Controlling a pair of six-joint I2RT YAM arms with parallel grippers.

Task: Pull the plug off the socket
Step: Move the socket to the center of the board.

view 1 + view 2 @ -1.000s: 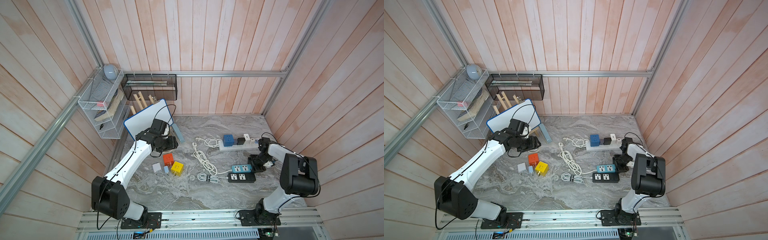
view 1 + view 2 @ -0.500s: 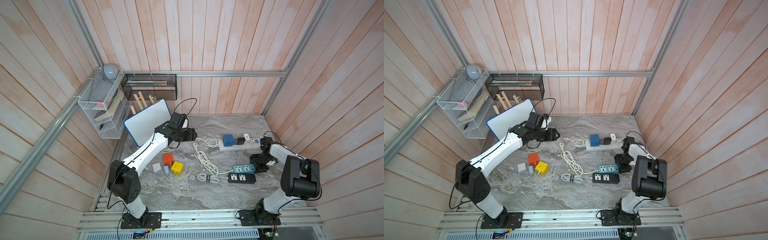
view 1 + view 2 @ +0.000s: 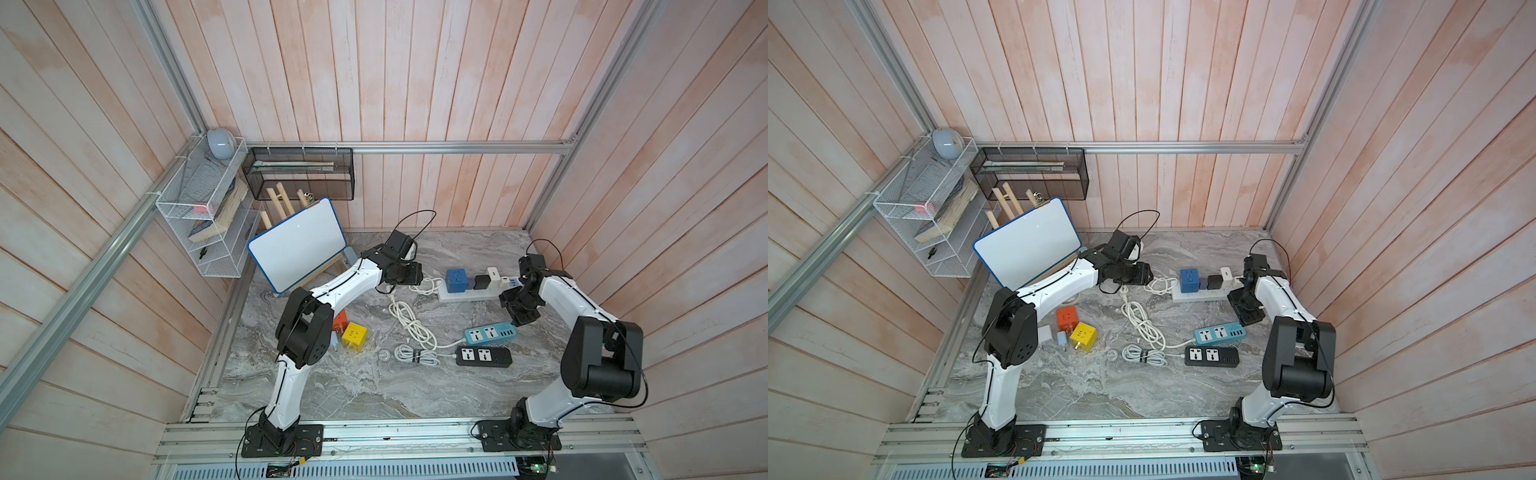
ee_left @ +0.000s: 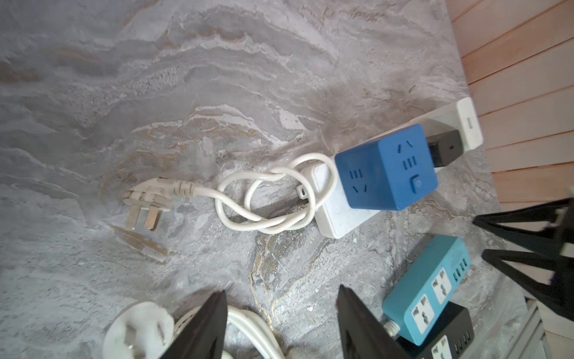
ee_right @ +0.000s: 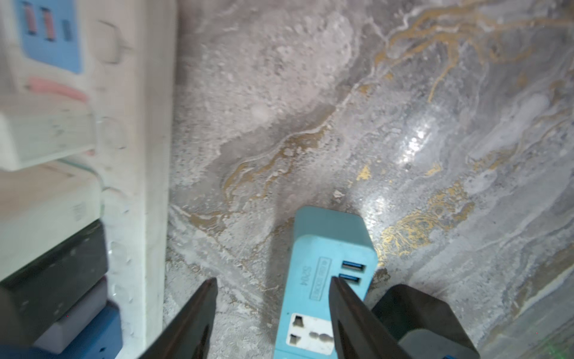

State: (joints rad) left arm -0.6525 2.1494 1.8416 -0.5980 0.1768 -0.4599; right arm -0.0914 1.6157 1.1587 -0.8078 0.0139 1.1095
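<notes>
In both top views a white socket strip (image 3: 469,296) (image 3: 1200,295) lies at the back right of the marble table. A blue cube adapter (image 3: 456,280) (image 4: 388,167), a black plug (image 3: 482,282) (image 4: 444,149) and a white plug (image 3: 493,276) sit in it. My left gripper (image 3: 409,275) (image 4: 281,292) hovers open and empty near the strip's cord end. My right gripper (image 3: 521,316) (image 5: 274,279) is open and empty between the white strip (image 5: 136,155) and the end of a teal strip (image 5: 326,258).
A teal strip (image 3: 490,333) and a black strip (image 3: 483,356) lie in front of the right gripper. Coiled white cords (image 3: 409,328) and a loose plug (image 4: 149,202) lie mid-table. Yellow cube (image 3: 354,336) sits left, whiteboard (image 3: 297,245) back left.
My left arm has swung from the whiteboard rightward to the cord end of the white strip. My right gripper has opened and risen from the teal strip's right end toward the white strip.
</notes>
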